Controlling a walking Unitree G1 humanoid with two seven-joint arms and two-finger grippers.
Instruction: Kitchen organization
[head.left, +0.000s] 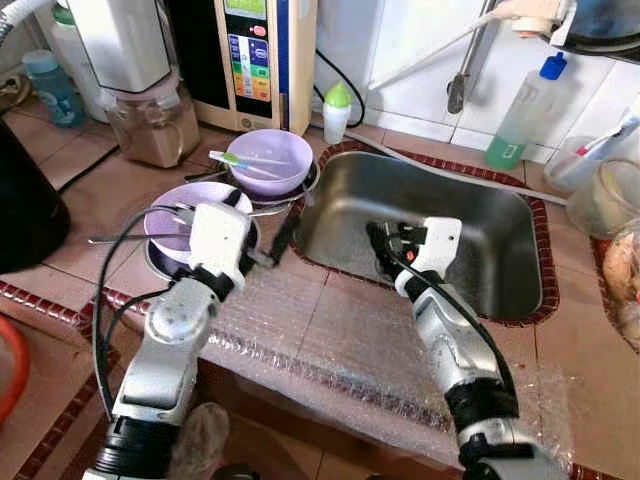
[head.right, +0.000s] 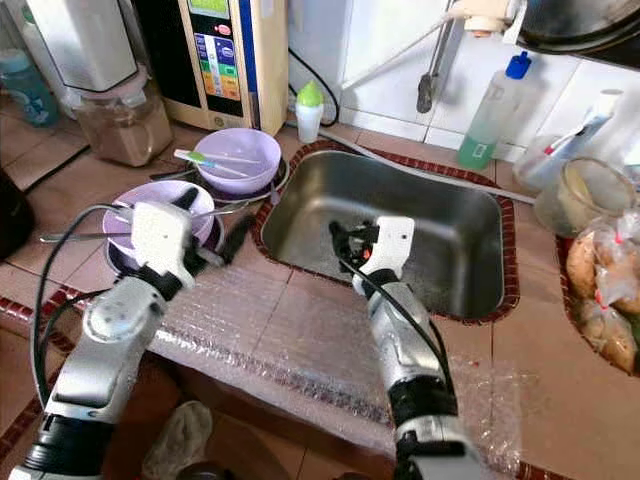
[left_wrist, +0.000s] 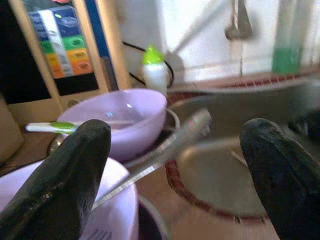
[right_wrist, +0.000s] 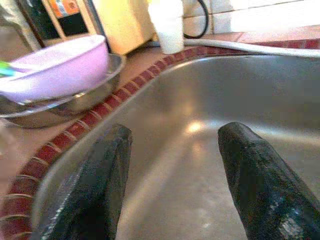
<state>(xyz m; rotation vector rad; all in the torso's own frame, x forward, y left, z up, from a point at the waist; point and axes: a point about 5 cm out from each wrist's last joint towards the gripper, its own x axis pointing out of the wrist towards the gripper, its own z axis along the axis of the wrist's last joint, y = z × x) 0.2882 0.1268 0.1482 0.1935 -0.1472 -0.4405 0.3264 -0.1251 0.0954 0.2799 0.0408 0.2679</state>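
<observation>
Left gripper (head.left: 268, 250) open, empty by near bowl (head.left: 180, 215); right gripper (head.left: 385, 245) open, empty over sink (head.left: 440, 200) basin: close on bowl rim squarely.

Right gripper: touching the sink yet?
Apart. In the right wrist view the right gripper has both fingers open and hanging over the sink, with the steel basin visible past the tips and nothing between them.

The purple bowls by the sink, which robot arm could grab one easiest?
Probably the left. The left gripper hangs open right beside the nearer purple bowl, on the counter left of the sink. The right gripper is open too, but over the sink basin, farther from both bowls.
</observation>
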